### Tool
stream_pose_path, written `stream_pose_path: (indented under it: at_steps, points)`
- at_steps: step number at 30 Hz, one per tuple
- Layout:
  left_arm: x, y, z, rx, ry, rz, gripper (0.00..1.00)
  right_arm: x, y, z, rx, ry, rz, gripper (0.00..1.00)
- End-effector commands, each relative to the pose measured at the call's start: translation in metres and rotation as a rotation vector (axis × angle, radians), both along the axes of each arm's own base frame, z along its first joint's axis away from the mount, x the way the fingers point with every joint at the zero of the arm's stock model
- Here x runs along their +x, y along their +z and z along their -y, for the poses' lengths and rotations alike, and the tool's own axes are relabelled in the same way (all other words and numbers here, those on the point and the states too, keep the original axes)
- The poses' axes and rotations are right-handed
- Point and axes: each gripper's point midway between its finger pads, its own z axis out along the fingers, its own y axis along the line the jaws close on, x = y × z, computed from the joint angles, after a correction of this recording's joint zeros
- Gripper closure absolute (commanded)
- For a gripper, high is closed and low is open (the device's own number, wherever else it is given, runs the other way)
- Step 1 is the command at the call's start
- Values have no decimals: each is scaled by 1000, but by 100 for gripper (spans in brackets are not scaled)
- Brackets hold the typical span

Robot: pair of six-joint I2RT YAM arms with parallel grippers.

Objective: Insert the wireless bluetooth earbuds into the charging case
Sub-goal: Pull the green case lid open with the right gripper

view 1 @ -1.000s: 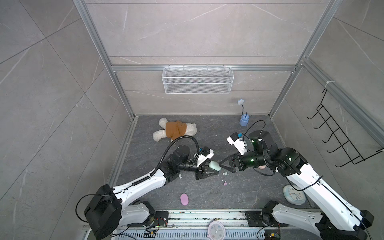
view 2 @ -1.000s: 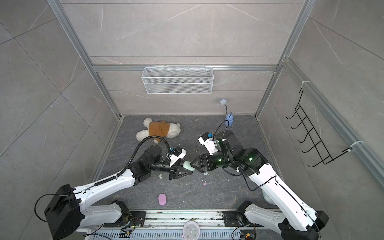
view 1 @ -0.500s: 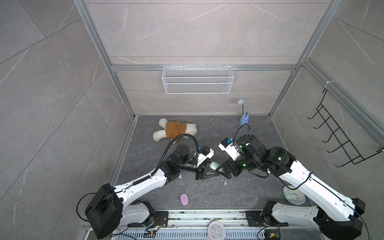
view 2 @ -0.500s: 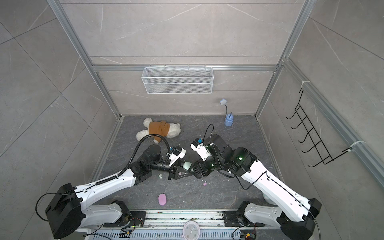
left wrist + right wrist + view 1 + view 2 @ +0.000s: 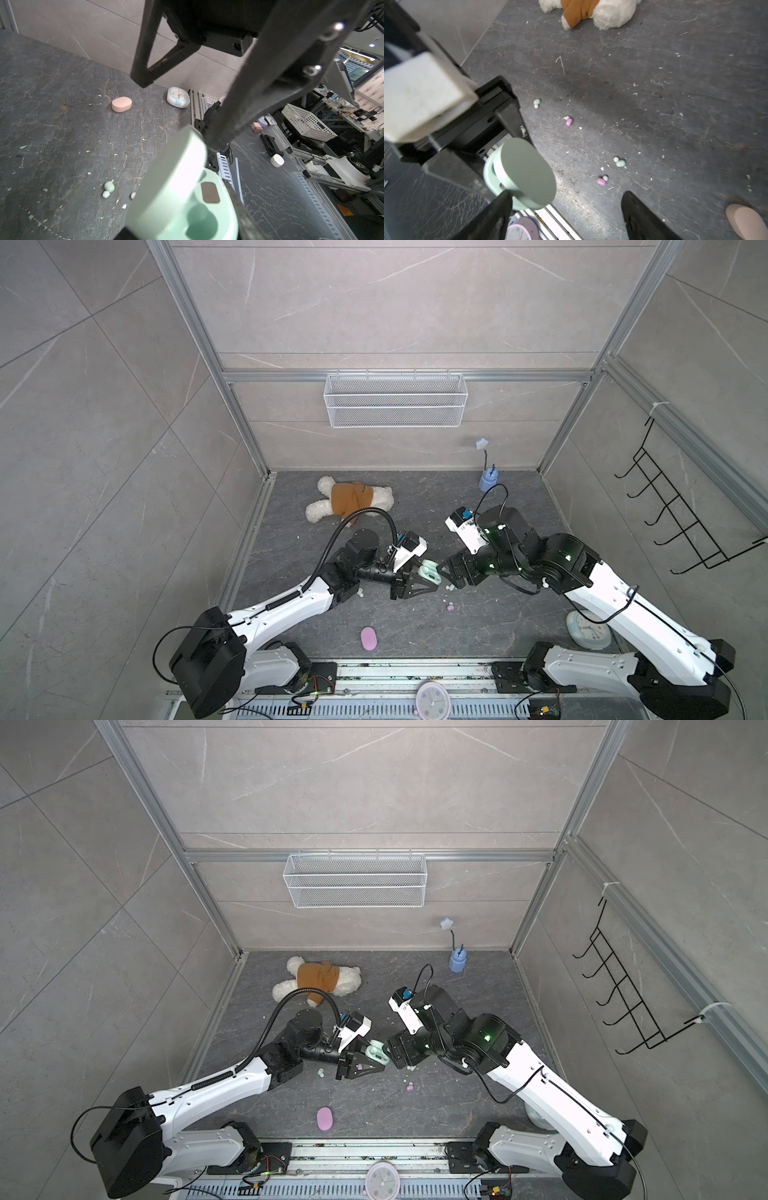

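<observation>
Left tool point(image 5: 428, 577) grips the open mint case point(image 5: 430, 569); right tool point(image 5: 566, 194) stands open. Earbuds point(image 5: 620, 163) likely light, slippery; pinch across sides.

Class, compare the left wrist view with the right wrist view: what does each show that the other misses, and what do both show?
Only the left wrist view shows an empty well inside the mint charging case and the blue-and-white clock. Only the right wrist view shows the teddy bear, two lilac earbuds and the pink clock. Both show the open case and a mint earbud on the floor.
</observation>
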Motion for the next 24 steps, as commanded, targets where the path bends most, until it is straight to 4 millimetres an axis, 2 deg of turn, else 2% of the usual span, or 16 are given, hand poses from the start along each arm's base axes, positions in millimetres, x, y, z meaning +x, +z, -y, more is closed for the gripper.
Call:
stream_pose_path:
  at_steps: [1, 9, 18, 21, 24]
  points:
    - [-13, 26, -4, -77, -51, 54, 76, 9, 2, 15, -37, -88, 19, 16]
    - [-13, 21, -7, -70, -22, 30, 77, 8, 13, 15, 8, -104, 25, 14]
    - [-2, 7, -15, -30, 102, -1, 77, -12, 22, 11, 130, -112, -57, 12]
    - [0, 2, -22, -20, 151, -1, 77, -18, 11, 14, 154, -156, -113, 10]
    - [0, -2, -29, -14, 191, 1, 77, -22, -10, 19, 151, -231, -189, 8]
